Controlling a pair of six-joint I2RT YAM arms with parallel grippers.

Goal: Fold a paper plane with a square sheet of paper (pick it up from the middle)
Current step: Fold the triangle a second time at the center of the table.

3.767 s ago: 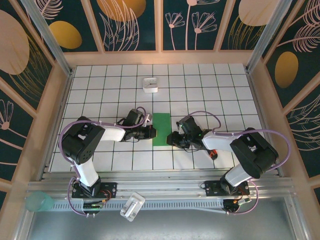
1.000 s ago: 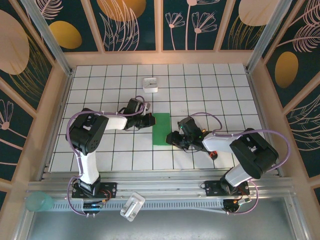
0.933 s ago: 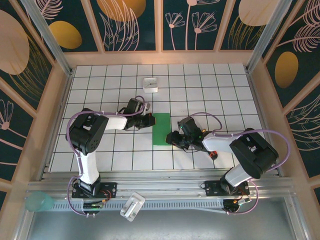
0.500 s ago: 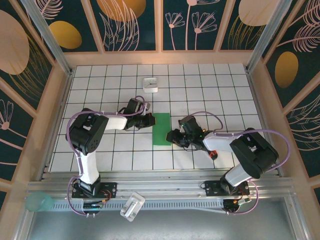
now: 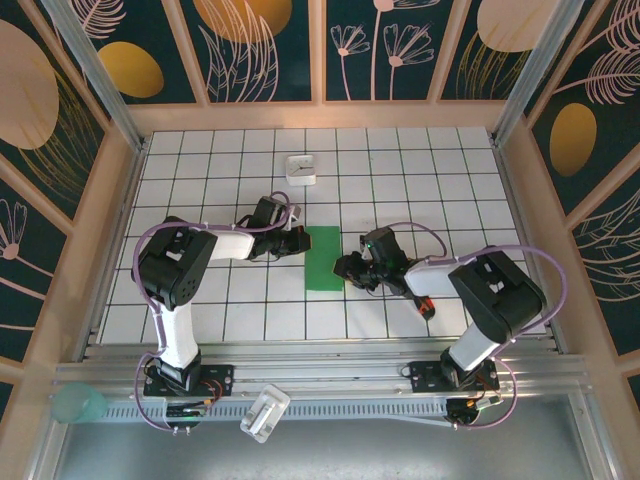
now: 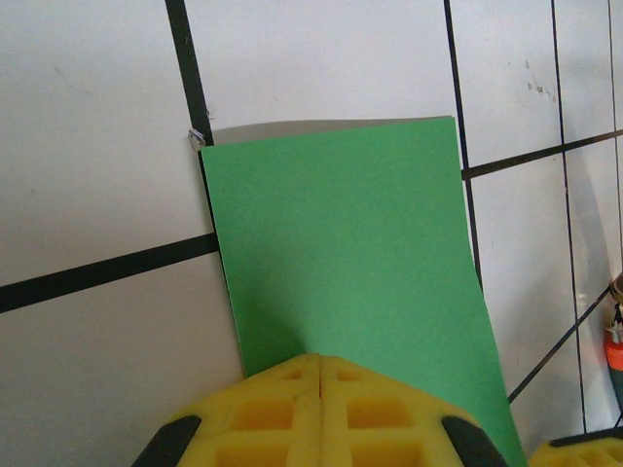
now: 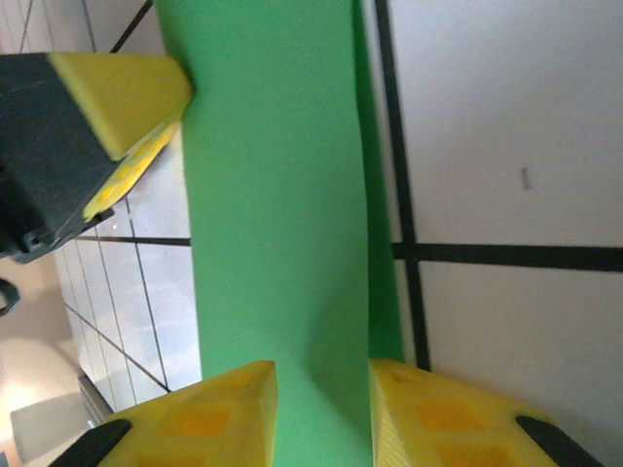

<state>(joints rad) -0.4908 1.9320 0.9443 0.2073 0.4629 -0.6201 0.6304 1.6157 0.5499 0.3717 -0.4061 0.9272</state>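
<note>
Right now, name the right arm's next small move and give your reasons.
Probably close the right gripper on the paper edge between its fingers. They straddle the square sheet of paper, which lies folded into a narrow strip, with a clear gap between them, while the shut left gripper sits on the opposite edge, seemingly pinning it.

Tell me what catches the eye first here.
The bright green sheet of paper, a folded rectangle lying mid-way across the white tiled table, stands out first. The left gripper, shut, sits over its left edge, while the right gripper straddles its right edge with jaws apart. A small white box sits farther back.
</note>
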